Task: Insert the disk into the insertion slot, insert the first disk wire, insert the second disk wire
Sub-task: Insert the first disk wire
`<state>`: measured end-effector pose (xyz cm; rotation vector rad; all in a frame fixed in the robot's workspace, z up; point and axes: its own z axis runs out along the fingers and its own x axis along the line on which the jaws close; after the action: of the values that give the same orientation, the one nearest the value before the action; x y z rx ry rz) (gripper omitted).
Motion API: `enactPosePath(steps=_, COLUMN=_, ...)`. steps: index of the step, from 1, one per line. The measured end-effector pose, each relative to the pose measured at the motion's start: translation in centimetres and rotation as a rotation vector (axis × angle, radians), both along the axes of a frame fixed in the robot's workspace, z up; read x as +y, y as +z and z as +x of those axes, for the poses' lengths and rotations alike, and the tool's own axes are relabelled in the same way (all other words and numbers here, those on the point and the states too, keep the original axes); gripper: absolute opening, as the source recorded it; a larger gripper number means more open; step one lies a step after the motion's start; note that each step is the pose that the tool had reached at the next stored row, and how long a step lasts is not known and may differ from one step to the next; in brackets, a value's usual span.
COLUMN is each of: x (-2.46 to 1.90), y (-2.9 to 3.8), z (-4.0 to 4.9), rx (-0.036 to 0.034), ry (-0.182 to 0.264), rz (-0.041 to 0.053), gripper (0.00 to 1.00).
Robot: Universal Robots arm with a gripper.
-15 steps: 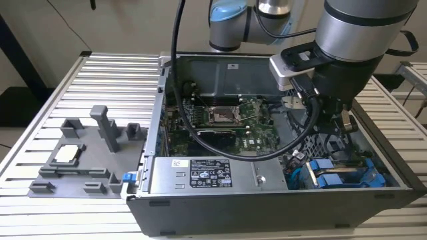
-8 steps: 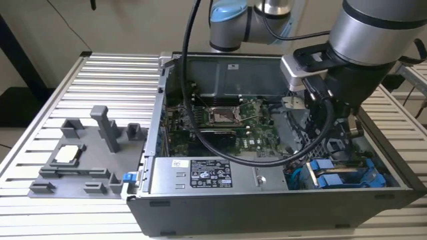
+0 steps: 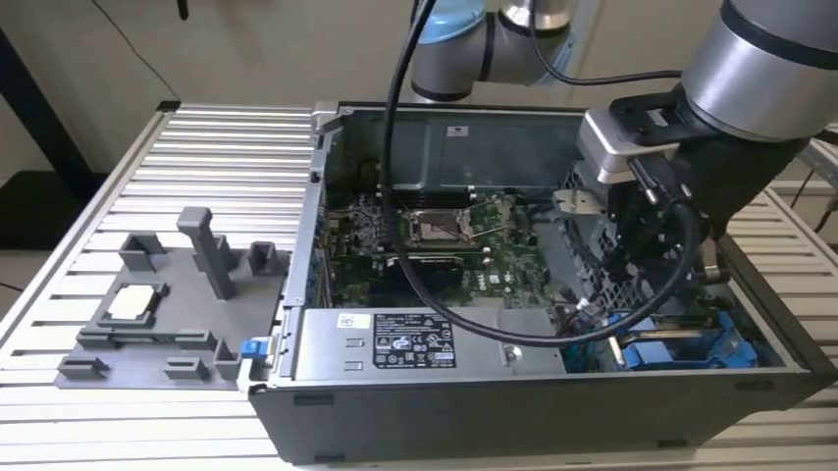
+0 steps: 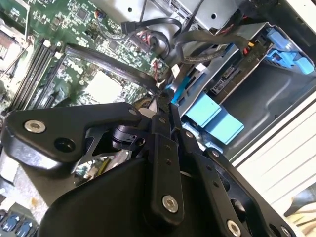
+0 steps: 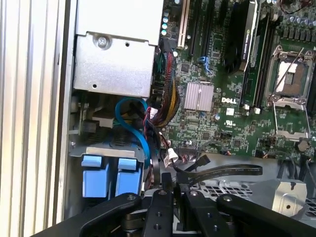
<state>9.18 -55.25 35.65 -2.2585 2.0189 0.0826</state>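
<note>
My gripper [image 4: 165,106] [image 5: 170,186] reaches down into the open computer case [image 3: 524,412], beside the drive bay. Its fingers are shut on a flat black wire [image 5: 140,131] [image 4: 175,86]. Two blue carrier fronts [image 5: 111,175] [image 4: 212,117] [image 3: 661,348] sit side by side in the bay. I cannot tell which one holds the disk, since the drive bodies are hidden inside. The flat black wire [image 5: 222,171] sticks out from between the fingertips. In the exterior view the fingers show below the arm's wrist [image 3: 681,186].
The green motherboard [image 3: 433,235] with its processor socket [image 5: 289,81] fills the case floor. The silver power supply [image 3: 419,343] lines the front wall. A bundle of coloured wires [image 5: 168,94] hangs near the bay. A grey fixture [image 3: 171,294] stands on the slatted table at the exterior view's left.
</note>
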Motion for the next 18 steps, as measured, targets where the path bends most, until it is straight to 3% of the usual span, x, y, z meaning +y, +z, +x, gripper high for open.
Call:
enactPosePath(steps=2, x=-0.27, y=-0.10, z=0.50, rx=0.0156, ry=0.000, rz=0.0001, gripper=0.16)
enactPosePath(steps=3, x=-0.40, y=-0.14, z=0.71, rx=0.0197, ry=0.000, rz=0.0002, gripper=0.16)
enactPosePath(steps=8, x=-1.20, y=-0.37, z=1.53, rx=0.0250, ry=0.000, rz=0.0020, gripper=0.16)
enactPosePath(steps=18, x=-2.85, y=-0.41, z=3.97, rx=0.0495, ry=0.000, rz=0.0048, gripper=0.16)
